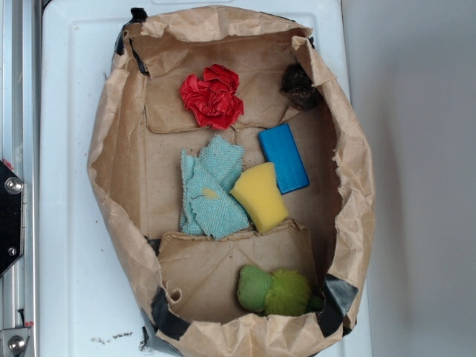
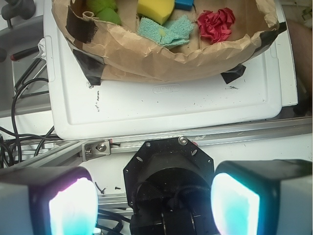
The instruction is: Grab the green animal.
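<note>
We see a brown paper bag (image 1: 111,178), its rim rolled down and patched with black tape (image 1: 165,312), lying open on a white tray (image 1: 67,111). The green animal (image 1: 274,291) sits inside, in the bottom corner of the exterior view, hard against the bag's wall. Its olive smooth part lies to the left and its lime fuzzy ball to the right. It is on a folded paper flap, apart from the other things.

Above it, near the middle of the bag, a yellow sponge (image 1: 260,196) touches a teal cloth (image 1: 212,190) on its left and a blue block (image 1: 283,158) on its upper right. A red crumpled piece (image 1: 212,96) lies farther up, and a dark fuzzy thing (image 1: 300,86) sits at the top right edge (we cannot tell what it is).

In the wrist view the fingers (image 2: 73,203) are spread wide apart, holding nothing, their pads glowing teal. They hang outside the bag, over a metal rail (image 2: 205,137) at the tray's edge, well apart from the animal, which shows only partly at the top left of that view.
</note>
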`<state>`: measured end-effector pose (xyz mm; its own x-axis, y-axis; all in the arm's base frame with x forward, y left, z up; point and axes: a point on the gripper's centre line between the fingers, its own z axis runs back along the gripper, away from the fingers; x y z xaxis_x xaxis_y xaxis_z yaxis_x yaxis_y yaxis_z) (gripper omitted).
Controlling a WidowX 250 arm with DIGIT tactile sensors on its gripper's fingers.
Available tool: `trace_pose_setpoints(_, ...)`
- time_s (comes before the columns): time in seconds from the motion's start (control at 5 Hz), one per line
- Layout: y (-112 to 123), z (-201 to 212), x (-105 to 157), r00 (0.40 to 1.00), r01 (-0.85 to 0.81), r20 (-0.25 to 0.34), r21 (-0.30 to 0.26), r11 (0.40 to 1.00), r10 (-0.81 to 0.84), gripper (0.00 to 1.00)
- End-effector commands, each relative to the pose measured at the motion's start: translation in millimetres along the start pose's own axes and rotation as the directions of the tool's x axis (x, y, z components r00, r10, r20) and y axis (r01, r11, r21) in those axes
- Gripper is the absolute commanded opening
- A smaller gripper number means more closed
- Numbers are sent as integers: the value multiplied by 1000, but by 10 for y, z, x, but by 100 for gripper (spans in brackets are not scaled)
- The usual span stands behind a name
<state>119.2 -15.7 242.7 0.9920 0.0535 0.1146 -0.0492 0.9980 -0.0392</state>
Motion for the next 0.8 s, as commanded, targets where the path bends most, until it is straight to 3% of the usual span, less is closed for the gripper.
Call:
trace_pose_setpoints(0.0,0,0,0,1000,0,0,0,1000,0,100)
trace_pose_setpoints(0.4,-101,-434,819,992,58,110,35,998,-61,100)
trace_pose_setpoints(0.6,-39,-594,1196,986,87,142,13,996,-88,100)
